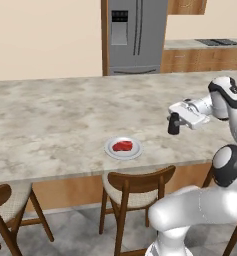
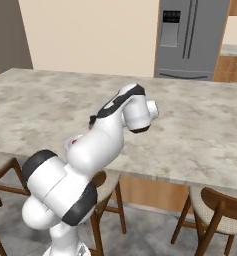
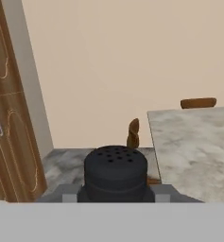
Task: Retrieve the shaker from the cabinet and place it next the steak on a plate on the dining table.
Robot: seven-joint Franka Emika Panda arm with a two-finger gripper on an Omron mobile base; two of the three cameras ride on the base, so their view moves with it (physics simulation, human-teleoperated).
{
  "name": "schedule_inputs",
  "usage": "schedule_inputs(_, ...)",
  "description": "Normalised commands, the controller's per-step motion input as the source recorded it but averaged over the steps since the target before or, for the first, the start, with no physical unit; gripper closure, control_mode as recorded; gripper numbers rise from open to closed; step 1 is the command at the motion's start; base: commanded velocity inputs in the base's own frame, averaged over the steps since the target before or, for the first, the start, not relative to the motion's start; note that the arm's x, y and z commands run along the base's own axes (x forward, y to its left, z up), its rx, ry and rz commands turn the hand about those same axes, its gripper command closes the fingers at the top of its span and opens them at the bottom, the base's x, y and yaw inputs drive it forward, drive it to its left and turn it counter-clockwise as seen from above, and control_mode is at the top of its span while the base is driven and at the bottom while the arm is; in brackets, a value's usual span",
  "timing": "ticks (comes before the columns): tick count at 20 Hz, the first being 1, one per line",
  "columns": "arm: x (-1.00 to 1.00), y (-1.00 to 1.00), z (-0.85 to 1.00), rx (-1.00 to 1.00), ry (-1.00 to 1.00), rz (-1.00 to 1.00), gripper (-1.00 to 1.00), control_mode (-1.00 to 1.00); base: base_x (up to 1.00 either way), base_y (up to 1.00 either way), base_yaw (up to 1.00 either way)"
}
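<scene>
Shaker (image 1: pixel 174 124) held in gripper (image 1: pixel 175 121), jaws closed on its sides, above dining table (image 1: pixel 50 115), right of plate (image 1: pixel 124 148) with steak (image 1: pixel 122 146), well apart. Small, rigid, likely light (smooth black body could slip). Perforated cap (image 3: pixel 115 158) faces hand camera. Best hold: mid-body, across cylinder, kept upright when set down.
</scene>
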Motion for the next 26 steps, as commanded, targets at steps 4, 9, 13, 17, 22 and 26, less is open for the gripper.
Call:
schedule_inputs(4,0.0,0.0,-0.31,-0.03,0.0,0.0,1.0,-1.0,0.0,0.0,0.0)
schedule_inputs(9,-0.07,0.0,-0.25,0.03,0.0,0.0,1.0,-1.0,0.0,0.0,0.0)
schedule_inputs(13,-0.02,0.0,-0.23,0.01,0.0,-0.01,1.0,-1.0,0.0,0.0,0.0)
schedule_inputs(17,0.0,0.04,-0.21,0.0,-0.01,-0.06,1.0,-1.0,0.0,0.0,0.0)
schedule_inputs(22,0.03,0.1,-0.18,0.0,-0.04,-0.02,1.0,-1.0,0.0,0.0,0.0)
schedule_inputs(26,0.08,0.04,-0.27,0.02,-0.02,0.0,1.0,-1.0,0.0,0.0,0.0)
